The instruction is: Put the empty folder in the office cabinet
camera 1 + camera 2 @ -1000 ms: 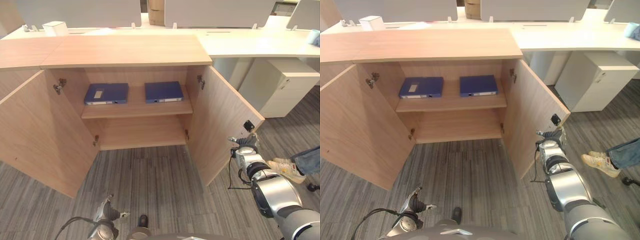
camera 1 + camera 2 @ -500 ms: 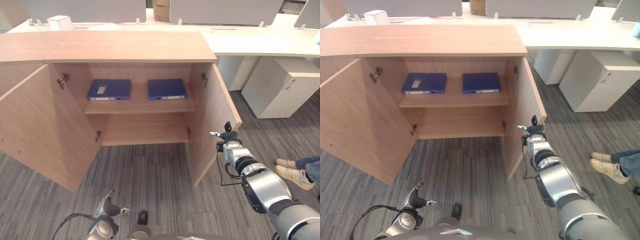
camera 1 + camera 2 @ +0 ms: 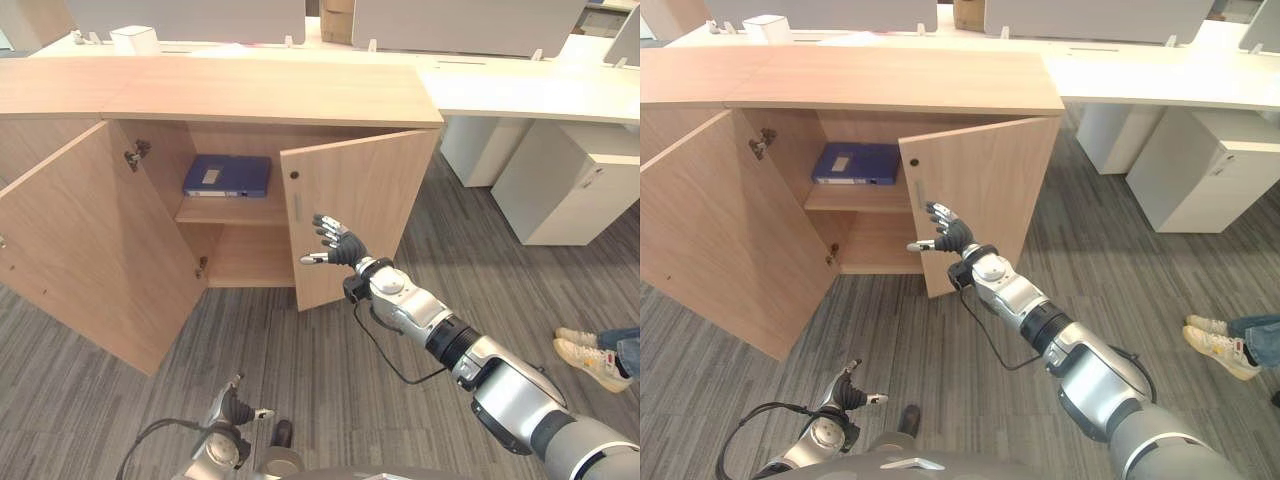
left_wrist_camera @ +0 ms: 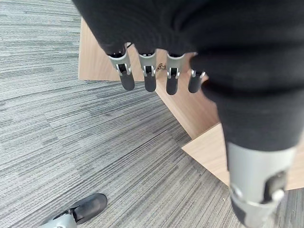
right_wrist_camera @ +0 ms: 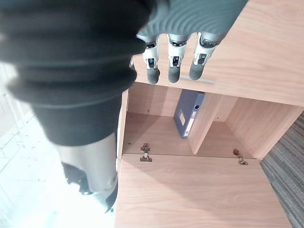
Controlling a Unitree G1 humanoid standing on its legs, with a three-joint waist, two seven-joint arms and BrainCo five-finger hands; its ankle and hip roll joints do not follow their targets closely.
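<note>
Lying flat on the cabinet's upper shelf, the blue folder (image 3: 227,175) sat well beyond your right hand (image 3: 335,241), past the near edge of the right door (image 3: 355,215). A second earlier two blue folders showed side by side on that shelf; by this moment the right door had swung most of the way shut and covered the right-hand one. Back then your right hand was out at the far edge of the wide-open door; it had since travelled inward with the panel.

Your right hand was spread, fingers straight and fanned with the thumb out to the side, holding nothing. Its fingertips (image 5: 173,75) stood at the door's outer face near the slim vertical handle (image 3: 295,212); whether they actually pressed the wood you could not tell from either view.

Away from that hand, the left door (image 3: 90,250) stood wide open. Your left hand (image 4: 152,71) hung low over the grey carpet (image 3: 300,350), fingers loosely straight and empty. Off behind your right arm, a person's shoe (image 3: 585,350) rested on the carpet.
</note>
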